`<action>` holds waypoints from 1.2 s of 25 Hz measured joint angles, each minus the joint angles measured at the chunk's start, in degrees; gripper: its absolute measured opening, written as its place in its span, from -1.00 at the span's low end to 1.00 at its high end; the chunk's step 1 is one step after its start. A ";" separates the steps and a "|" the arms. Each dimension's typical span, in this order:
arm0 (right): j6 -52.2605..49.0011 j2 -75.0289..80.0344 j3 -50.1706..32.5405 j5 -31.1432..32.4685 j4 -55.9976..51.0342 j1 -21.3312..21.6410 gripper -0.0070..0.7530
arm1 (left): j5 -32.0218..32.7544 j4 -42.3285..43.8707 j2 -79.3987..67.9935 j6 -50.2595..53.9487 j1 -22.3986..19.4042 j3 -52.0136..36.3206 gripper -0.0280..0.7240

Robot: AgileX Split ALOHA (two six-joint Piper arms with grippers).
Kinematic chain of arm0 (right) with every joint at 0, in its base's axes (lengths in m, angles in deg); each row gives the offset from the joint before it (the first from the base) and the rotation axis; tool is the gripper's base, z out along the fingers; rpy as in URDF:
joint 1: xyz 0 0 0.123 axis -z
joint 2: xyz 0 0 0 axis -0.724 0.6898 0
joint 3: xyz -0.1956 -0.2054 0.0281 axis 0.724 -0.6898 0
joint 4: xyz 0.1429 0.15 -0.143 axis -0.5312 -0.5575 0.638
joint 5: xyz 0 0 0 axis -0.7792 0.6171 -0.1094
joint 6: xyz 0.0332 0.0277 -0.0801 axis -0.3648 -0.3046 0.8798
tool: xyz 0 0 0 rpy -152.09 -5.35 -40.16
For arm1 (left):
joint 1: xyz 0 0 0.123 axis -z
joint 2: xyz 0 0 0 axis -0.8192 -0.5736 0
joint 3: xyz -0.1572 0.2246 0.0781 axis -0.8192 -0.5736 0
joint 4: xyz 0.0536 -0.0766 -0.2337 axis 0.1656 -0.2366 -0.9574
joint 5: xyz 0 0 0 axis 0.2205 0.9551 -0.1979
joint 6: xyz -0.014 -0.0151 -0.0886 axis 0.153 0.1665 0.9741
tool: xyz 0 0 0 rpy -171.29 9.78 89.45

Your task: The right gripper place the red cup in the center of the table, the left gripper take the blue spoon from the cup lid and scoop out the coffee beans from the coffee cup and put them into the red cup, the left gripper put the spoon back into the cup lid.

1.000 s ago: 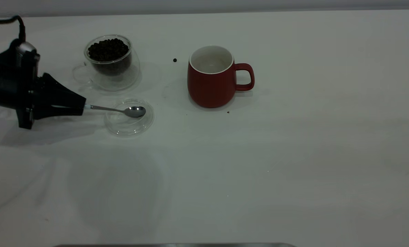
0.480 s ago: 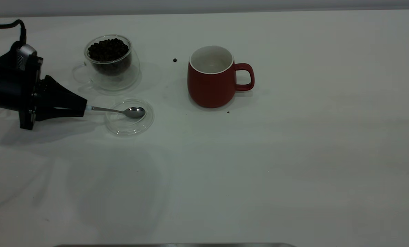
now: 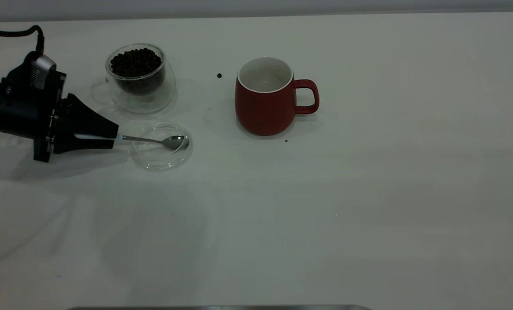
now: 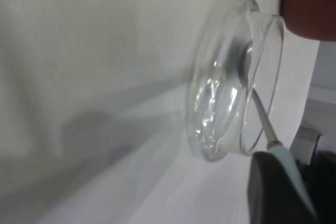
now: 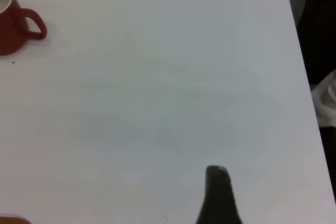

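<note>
Blue spoon [image 3: 153, 140] sits with its handle between the left claw's opening fingers, bowl resting inside the cup lid [image 3: 150, 160] on the counter [image 3: 325, 215], below the coffee cup [image 3: 146, 92].

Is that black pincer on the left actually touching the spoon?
Touching. In the exterior view the left pincer is opening around the blue spoon, its handle between the tips. The left wrist view shows the pale handle lying against a finger.
</note>
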 joint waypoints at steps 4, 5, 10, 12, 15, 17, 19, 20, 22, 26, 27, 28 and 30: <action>0.00 0.00 0.00 0.00 0.00 0.00 0.57 | -1.11 0.41 0.00 -0.35 0.00 0.10 0.17; 0.00 0.00 0.00 0.00 0.00 0.00 0.57 | -1.38 0.83 0.00 -0.45 0.00 0.47 0.28; 0.00 0.00 0.00 0.00 0.00 0.00 0.57 | -1.55 8.24 0.05 1.58 0.00 5.18 0.63; 0.04 0.00 0.00 0.00 0.00 0.00 0.57 | -1.55 12.50 0.31 4.91 0.05 7.76 0.66; 0.04 0.00 0.00 0.00 0.00 0.00 0.57 | -1.32 20.59 1.72 11.26 0.11 12.61 0.67; 0.04 0.00 0.00 0.00 0.00 0.00 0.57 | -0.02 26.89 3.22 16.89 0.11 16.52 0.66; 0.04 0.00 0.00 0.00 0.00 0.00 0.57 | 3.02 32.02 4.69 22.43 0.11 20.43 0.66; 0.04 0.00 0.00 0.00 0.00 0.00 0.57 | 5.11 35.34 5.44 25.90 0.11 22.62 0.66; 0.04 0.00 0.00 0.00 0.00 0.00 0.57 | 8.42 39.72 7.17 30.53 0.11 26.46 0.66; 0.04 0.00 0.00 0.00 0.00 0.00 0.57 | 9.30 45.78 12.10 39.80 0.11 31.47 0.66; 0.04 0.00 0.00 0.00 0.00 0.00 0.57 | 9.30 47.04 13.84 41.19 0.11 31.62 0.66; 0.04 0.00 0.00 0.00 0.00 0.00 0.57 | 9.30 47.97 15.56 42.09 0.11 31.62 0.66; -0.02 0.00 0.00 0.00 0.00 0.00 0.57 | 9.30 48.98 18.85 44.21 0.11 31.62 0.66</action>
